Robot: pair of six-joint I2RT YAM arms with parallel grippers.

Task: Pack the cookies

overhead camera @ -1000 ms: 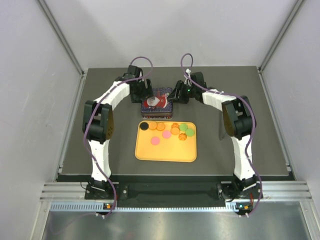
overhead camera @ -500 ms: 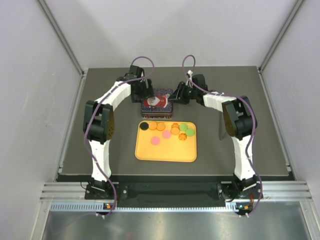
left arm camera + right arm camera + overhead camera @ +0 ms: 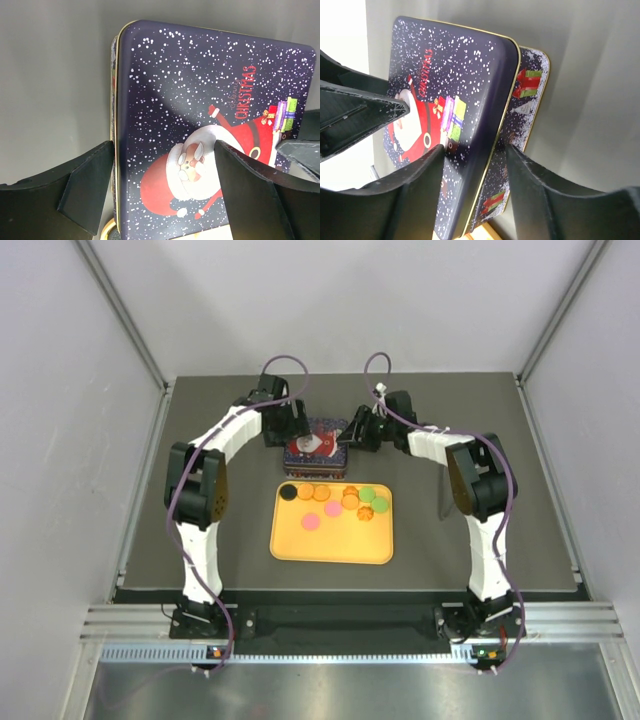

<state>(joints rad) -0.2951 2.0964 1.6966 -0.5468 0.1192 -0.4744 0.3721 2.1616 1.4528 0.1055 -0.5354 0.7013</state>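
Tabletop point(image 3: 480, 440): dark, walled in on three sides.
Orange tray point(image 3: 330, 548) sits at the centre. A Christmas tin stands just beyond it, toward the far edge.
The tin's lid point(image 3: 200, 90) sits squarely on its base point(image 3: 532, 80), and the base's side shows below the lid's right edge.
Left hand point(image 3: 164, 150) is at the lid's left edge, fingers wide apart. One finger is outside the rim and one over the Santa print; it grips nothing.
Right hand point(image 3: 475, 150) straddles the right rim with a narrower gap. It does not pinch.
Both hands are equally near the lid.
Cookies point(image 3: 350, 501) lie on the tray's far half, on the near side of both hands.
Judgement: the lid comes off first, best lifted up and carried away from the tray.
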